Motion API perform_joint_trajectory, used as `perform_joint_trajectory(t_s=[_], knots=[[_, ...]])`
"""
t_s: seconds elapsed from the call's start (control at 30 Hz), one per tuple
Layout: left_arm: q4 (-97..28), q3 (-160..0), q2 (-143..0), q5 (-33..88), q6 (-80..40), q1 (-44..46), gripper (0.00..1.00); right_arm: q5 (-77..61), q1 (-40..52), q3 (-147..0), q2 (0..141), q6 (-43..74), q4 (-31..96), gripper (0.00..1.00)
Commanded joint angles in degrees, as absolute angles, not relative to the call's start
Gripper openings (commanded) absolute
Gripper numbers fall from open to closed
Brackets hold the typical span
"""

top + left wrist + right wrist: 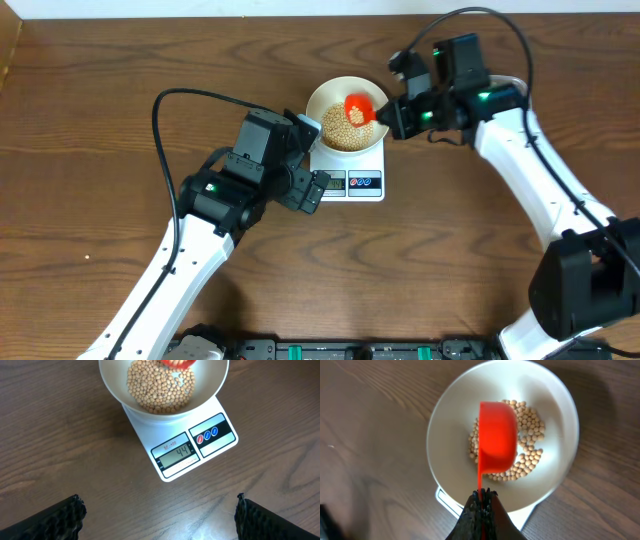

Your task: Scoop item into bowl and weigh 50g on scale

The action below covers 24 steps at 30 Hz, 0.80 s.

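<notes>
As one scoop (496,437) overhangs one bowl (447,467), one scale (177,456), many beans (160,387)

I count one white bowl (322,100), one scale (176,472) with one display (177,453), one red button (200,438) and two blue buttons (214,431), and one red scoop (496,437). I have two hands: my left hand (157,503) and my right hand (481,499). The beans (155,390) are too many to count.

Top-down overview; two wrist close-ups above bowl (451,445)
</notes>
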<state>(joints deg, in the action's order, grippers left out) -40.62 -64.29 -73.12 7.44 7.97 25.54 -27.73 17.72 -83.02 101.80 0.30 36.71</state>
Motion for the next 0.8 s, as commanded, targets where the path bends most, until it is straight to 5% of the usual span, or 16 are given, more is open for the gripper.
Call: perform_joint_trajectory(t_s=[0.0, 0.2, 0.77], knots=[[-40.71, -64.07, -72.99, 7.73, 8.54, 25.34, 0.97, -16.23, 21.91, -84.95, 99.83, -1.78, 37.04, 0.01], [-40.71, -64.07, -72.99, 7.73, 8.54, 25.34, 0.98, -5.76, 27.03, -87.77, 99.83, -3.64, 38.59, 0.01], [-40.71, -64.07, -72.99, 7.73, 8.54, 25.34, 0.97, -9.02, 26.55, -87.99, 99.83, -3.46, 38.79, 0.01]])
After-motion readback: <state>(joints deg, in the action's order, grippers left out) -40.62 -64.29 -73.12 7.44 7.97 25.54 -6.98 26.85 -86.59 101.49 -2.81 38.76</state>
